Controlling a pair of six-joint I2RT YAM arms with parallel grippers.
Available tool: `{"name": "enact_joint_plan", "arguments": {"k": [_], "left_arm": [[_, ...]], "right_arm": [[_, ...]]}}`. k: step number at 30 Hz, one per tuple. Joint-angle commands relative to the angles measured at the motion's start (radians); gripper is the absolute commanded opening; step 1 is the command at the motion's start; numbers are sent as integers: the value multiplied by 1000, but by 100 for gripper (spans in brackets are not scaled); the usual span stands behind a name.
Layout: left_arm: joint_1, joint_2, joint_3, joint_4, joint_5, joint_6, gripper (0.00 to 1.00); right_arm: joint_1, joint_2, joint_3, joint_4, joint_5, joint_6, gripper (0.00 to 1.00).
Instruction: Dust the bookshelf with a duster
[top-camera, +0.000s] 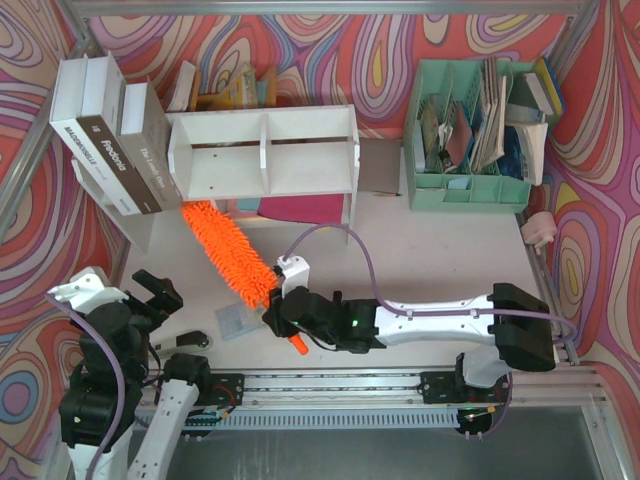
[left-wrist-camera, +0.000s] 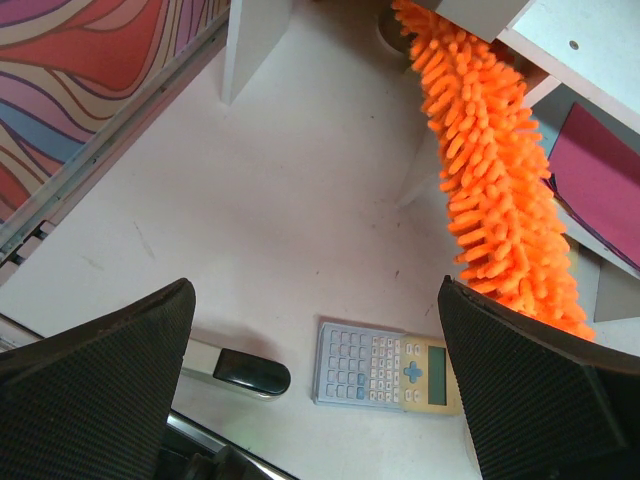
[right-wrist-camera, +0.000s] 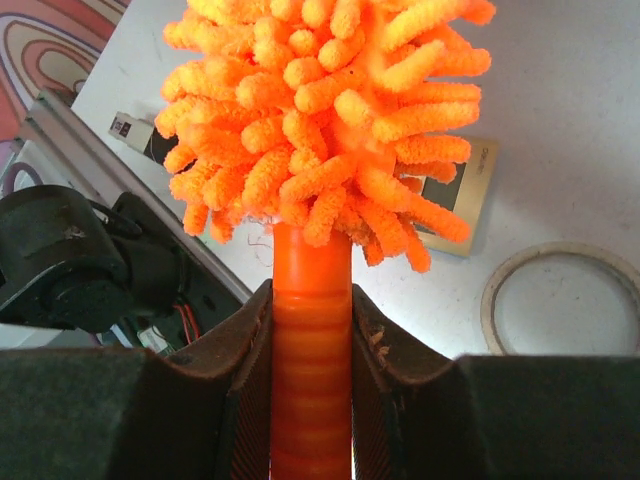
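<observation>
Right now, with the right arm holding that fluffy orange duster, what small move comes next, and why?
Probably sweep the fluffy orange microfibre duster rightward along the small white wooden bookshelf. The right gripper is shut on its handle, and the tip sits at the shelf's near-left corner, with the rest lying to the right.

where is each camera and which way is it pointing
top external: above and behind the bases, looking down at the table, bookshelf and duster; both arms show.
left wrist: on the left arm, facing down at a calculator; open left gripper frames it.
right wrist: looking along the duster; right gripper shut on its handle.
shared: both wrist views show the duster and calculator.
</observation>
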Motion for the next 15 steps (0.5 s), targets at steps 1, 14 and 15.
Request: {"name": "enact_joint_plan", "arguments": {"k": [1, 14, 15], "left_arm": [[3, 7, -13, 20, -1, 7, 98], [2, 4, -13, 20, -2, 8, 98], [4, 4, -13, 20, -2, 8, 98]], "right_arm": [[22, -36, 1, -7, 119, 96, 0], [156, 55, 125, 96, 150, -79, 0], [158, 43, 116, 77, 181, -60, 0]]}}
